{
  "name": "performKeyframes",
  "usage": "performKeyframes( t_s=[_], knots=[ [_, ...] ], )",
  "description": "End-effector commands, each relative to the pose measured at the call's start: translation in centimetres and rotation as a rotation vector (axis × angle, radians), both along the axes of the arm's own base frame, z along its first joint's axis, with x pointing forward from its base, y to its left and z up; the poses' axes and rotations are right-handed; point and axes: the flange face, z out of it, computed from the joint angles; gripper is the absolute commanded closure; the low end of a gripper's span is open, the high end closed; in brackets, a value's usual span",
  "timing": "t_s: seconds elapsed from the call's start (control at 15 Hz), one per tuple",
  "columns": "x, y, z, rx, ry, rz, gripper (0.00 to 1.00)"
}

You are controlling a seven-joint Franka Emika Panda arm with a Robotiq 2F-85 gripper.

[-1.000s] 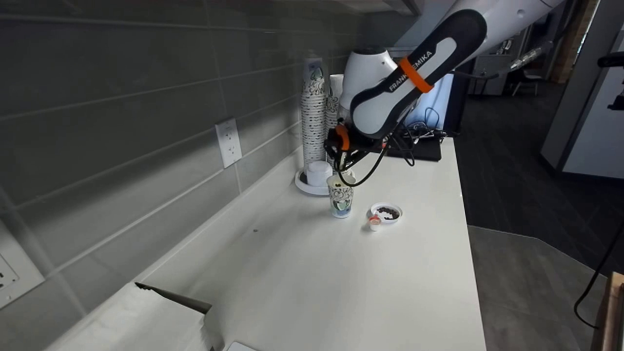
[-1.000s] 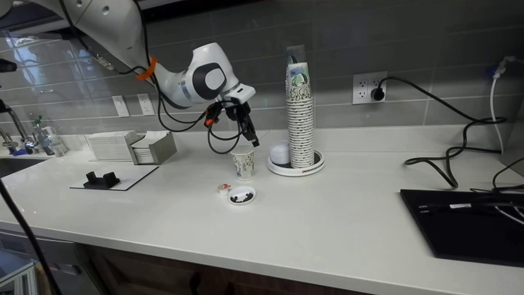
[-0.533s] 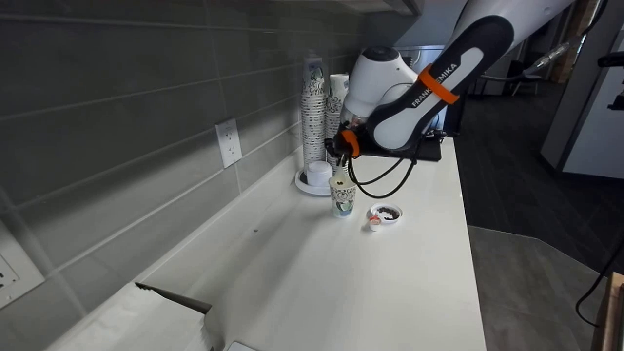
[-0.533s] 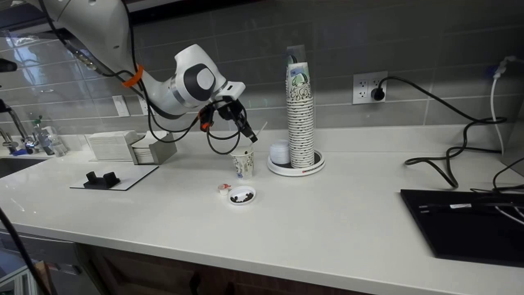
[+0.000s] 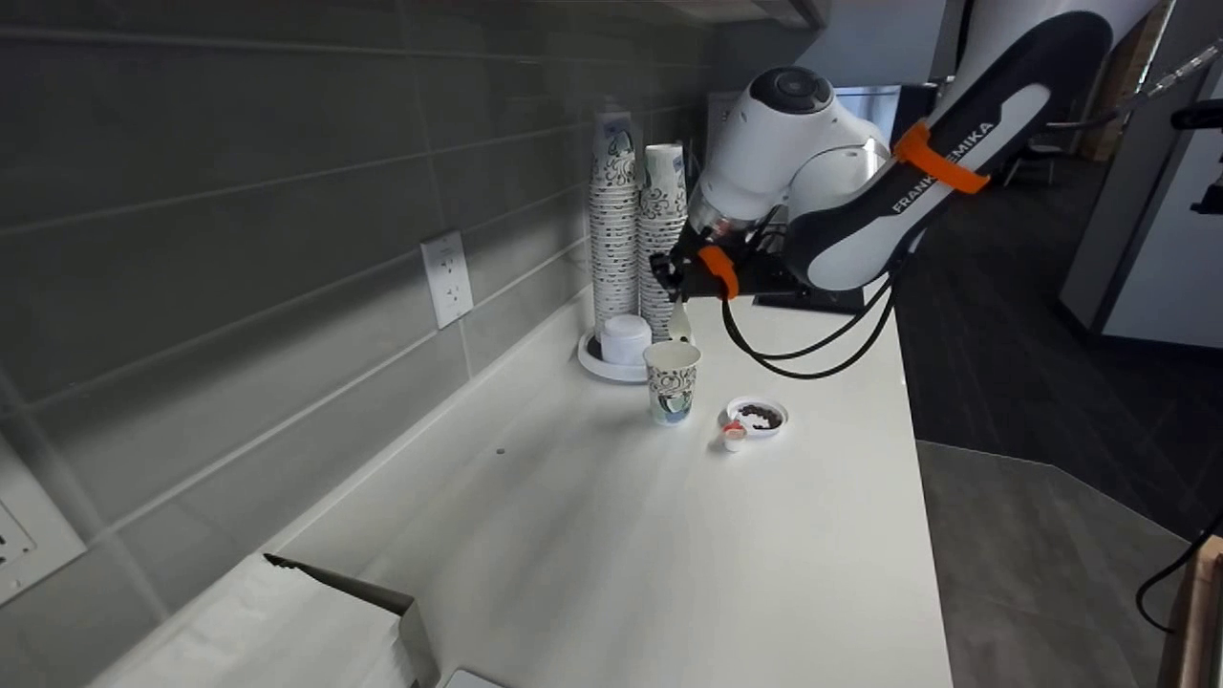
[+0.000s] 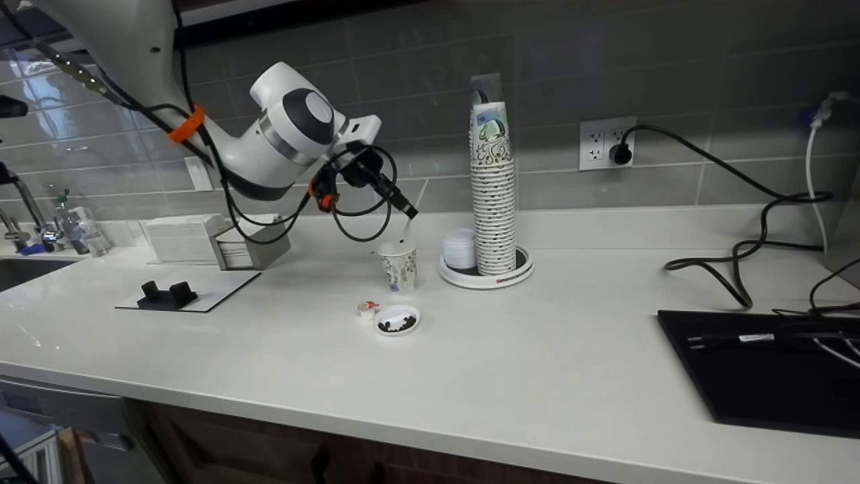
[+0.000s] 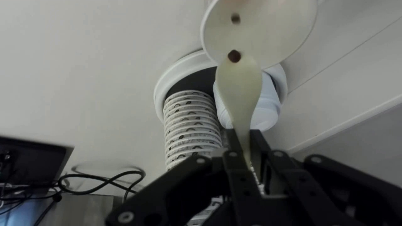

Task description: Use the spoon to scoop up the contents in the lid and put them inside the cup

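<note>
the pincer (image 5: pixel 677 297) holds the spoon (image 5: pixel 679 325) over or just behind the upright cup (image 5: pixel 672 387), hard to tell which.

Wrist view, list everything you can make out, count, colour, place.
Spoon: one, cream, centre
Paper cup: one, pale inside, top
Dark bits: two, brown, spoon's tip and beyond
Tray: one, white-rimmed black, centre
Cup stack: at least one, patterned white, on the tray
Lid stack: one, white, behind the spoon
Board: one, black, lower left
Cables: several, mostly black, lower left
Counter: one, white, underneath
Wall: one, grey, lower right
Gripper: one, black, bottom, holding the spoon
</note>
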Motion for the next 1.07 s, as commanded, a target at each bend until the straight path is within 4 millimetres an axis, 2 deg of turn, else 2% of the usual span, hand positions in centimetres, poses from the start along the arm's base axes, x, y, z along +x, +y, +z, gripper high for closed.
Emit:
performKeyframes(
  t_s=[0.0, 0.4, 1.0],
  knots=[
    [-0.9, 0.7, 0.1, -0.013, -0.042, 0.034, 0.97],
    [-0.8, 1.4, -0.5, -0.009, -0.06, 0.061, 0.97],
    [-0.3, 1.0, -0.7, -0.014, -0.119, 0.081, 0.97]
  ],
)
